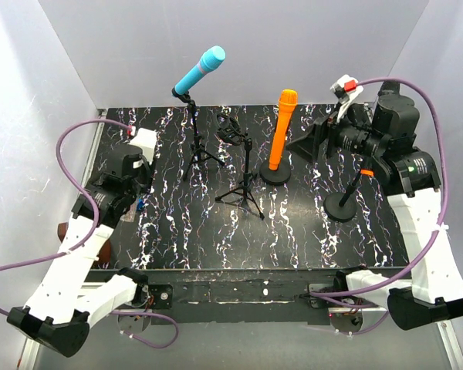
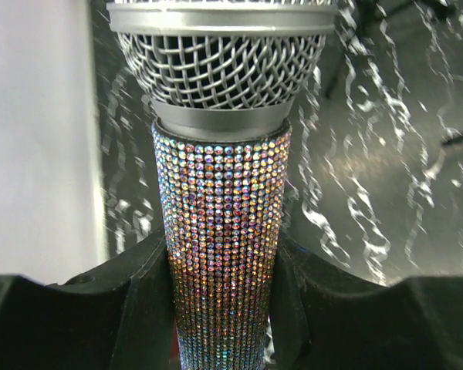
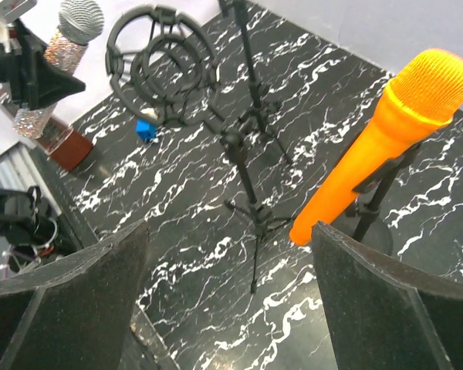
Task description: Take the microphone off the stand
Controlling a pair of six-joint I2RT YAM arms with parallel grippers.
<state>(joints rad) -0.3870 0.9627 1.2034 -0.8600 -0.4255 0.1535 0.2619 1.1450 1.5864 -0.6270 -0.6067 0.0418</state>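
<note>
A rhinestone-covered microphone [image 2: 220, 231] with a silver mesh head stands upright between the fingers of my left gripper [image 2: 222, 297], which is shut on its body. The right wrist view shows the same microphone [image 3: 71, 29] held over the table's left edge, with no stand on it. An orange microphone [image 1: 282, 127] leans in the clip of a round-based stand [image 1: 275, 174] at centre right. My right gripper [image 1: 311, 144] hangs open just right of it, empty; in its own view the orange microphone [image 3: 386, 139] passes by the right finger [image 3: 386, 308].
A blue microphone [image 1: 201, 69] sits on a tripod stand [image 1: 197, 150] at the back. An empty shock-mount tripod [image 1: 245, 177] stands mid-table, and another round-based stand [image 1: 343, 206] on the right. A small blue item [image 1: 139, 204] and a brown block [image 3: 65, 146] lie at the left edge.
</note>
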